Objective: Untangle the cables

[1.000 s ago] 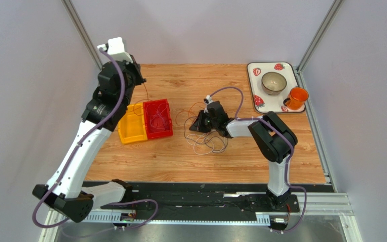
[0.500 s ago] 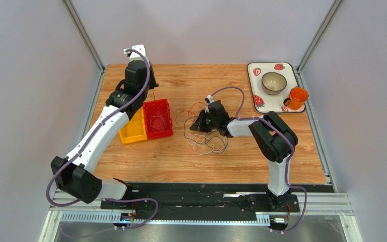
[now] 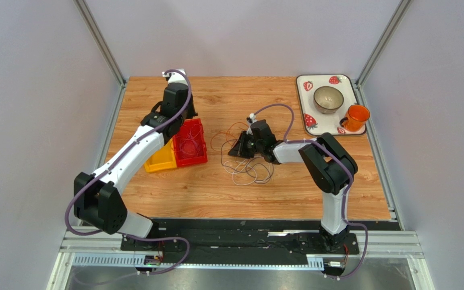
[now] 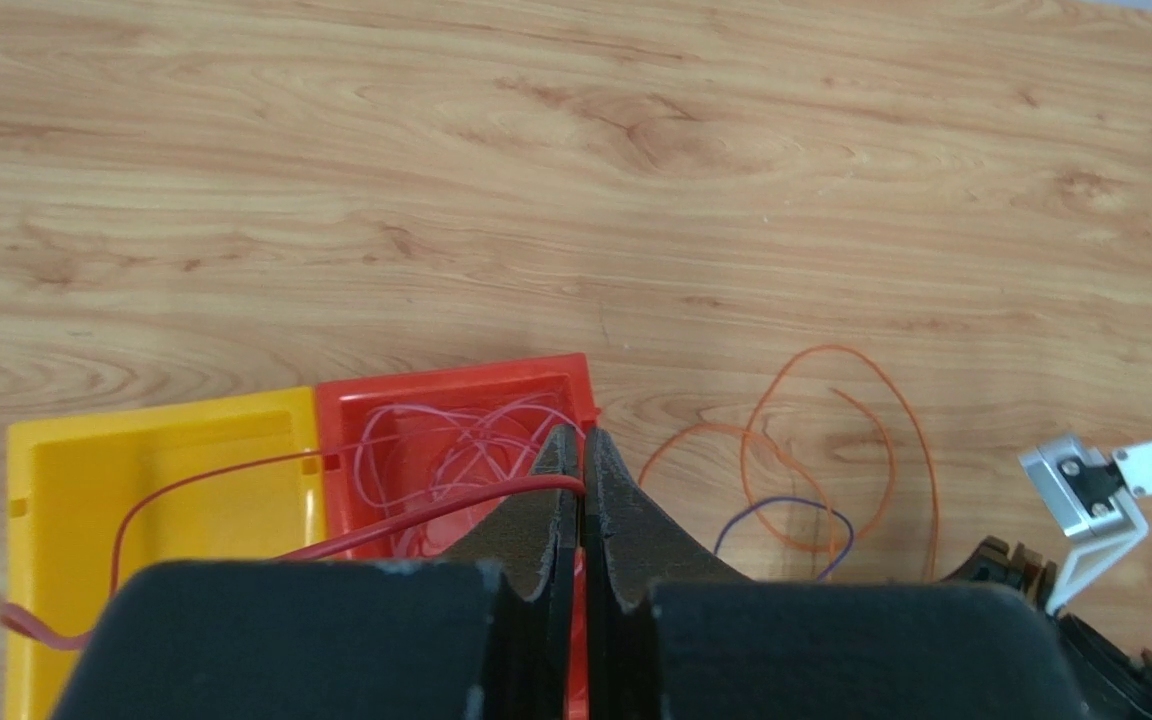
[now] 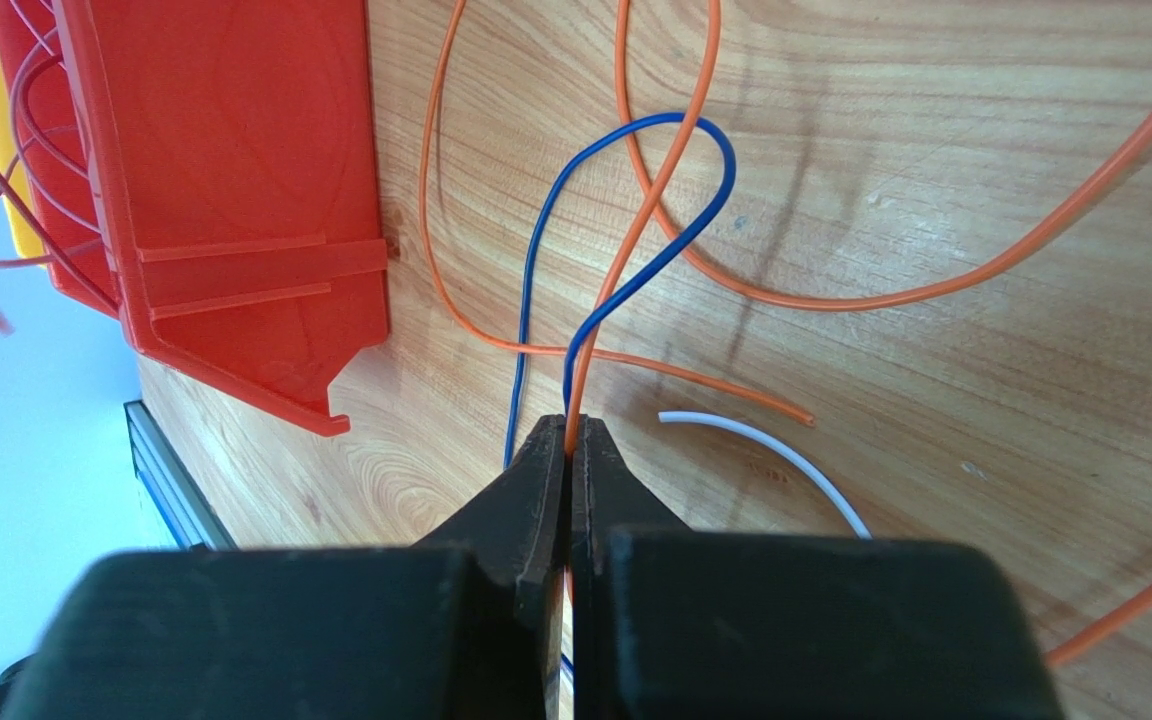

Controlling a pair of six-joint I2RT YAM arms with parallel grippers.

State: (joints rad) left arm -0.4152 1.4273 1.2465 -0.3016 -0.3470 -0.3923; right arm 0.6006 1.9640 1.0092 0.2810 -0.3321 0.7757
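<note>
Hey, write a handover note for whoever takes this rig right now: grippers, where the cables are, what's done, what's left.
Left gripper: shut on the red cable, above the red bin; that cable trails across the yellow bin.
Right gripper: shut on the orange cable, low over the table; the blue cable loops across it near the pinch.
Done: part of the red cable lies coiled in the red bin.
Left: orange and blue cross on the wood, white cable beside them; the red one is not yet set down.
</note>
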